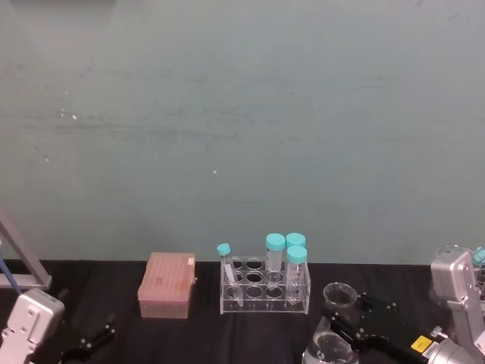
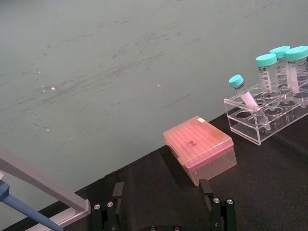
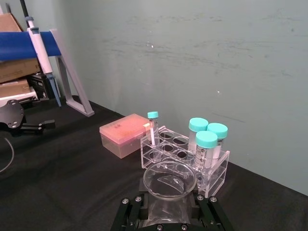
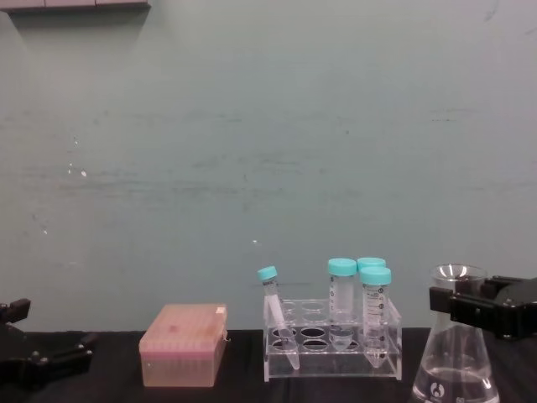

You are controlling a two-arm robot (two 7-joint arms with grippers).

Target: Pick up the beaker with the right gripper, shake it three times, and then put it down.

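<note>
**Chest view inspection: right gripper closed on beaker neck**

Chest view cuts off the beaker's (image 4: 454,363) base at the lower frame edge, so I cannot tell whether it rests on the tabletop (image 4: 243,369). It is clear glass, conical, with a flared rim, and stands near the right edge of the black tabletop, just beside the tube rack (image 4: 333,340). I see clear liquid in the bottom of it.

My right gripper (image 3: 168,202) holds the beaker at the neck, black flat jaws pressed on either side of the glass. Its body is partly out of frame in the head view.

My left gripper (image 2: 163,199) sits near the left edge of the tabletop, jaws standing wide apart with nothing between them.

The rack is clear plastic with round wells. It carries three upright teal-capped tubes (image 4: 341,302) and one thin teal-capped tube (image 4: 275,315) leaning in a front well. Their contents are hard to make out.

A translucent pink lidded box (image 4: 184,344) sits left of the rack; its contents are hidden.
</note>
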